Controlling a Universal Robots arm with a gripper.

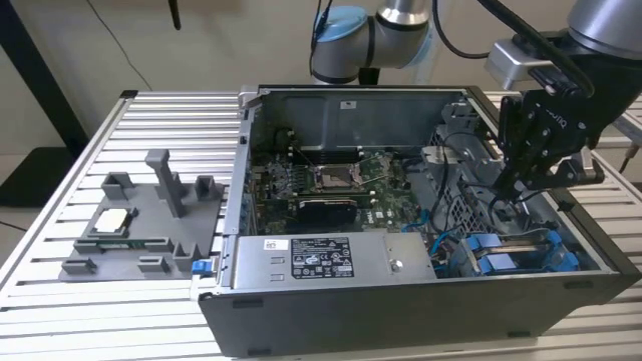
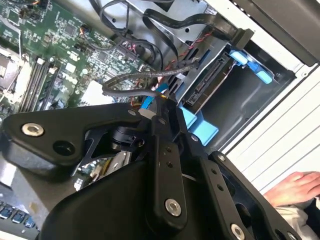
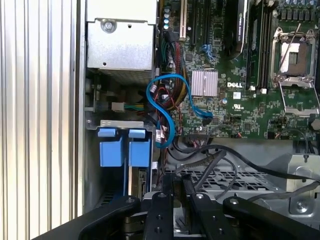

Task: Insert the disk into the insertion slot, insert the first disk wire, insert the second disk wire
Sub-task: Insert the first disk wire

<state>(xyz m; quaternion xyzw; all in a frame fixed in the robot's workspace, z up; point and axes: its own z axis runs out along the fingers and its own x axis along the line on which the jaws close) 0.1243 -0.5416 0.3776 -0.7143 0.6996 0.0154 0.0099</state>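
The disk [image 2: 209, 82] sits inside the insertion slot [image 2: 252, 102] of the grey drive cage, and its connector edge faces the motherboard. Its bright blue carrier frame [image 1: 501, 253] shows at the case's front corner on the exterior view's right, and as blue tabs [image 3: 110, 148] in the first wrist view. My gripper [image 2: 159, 106] hangs inside the case just above the cage [image 3: 225, 178]. Its fingers are closed on the end of a black disk wire [image 2: 131, 78], which loops away toward the board. A small blue and yellow piece shows at the fingertips.
The open case [image 1: 401, 301] lies on a slatted metal table [image 1: 150, 113]. A grey fixture [image 1: 150, 218] with parts stands at the exterior view's left. A blue data cable [image 3: 169, 102] and other loose wires crowd the space beside the cage. A person's hand [image 2: 295, 186] rests outside the case.
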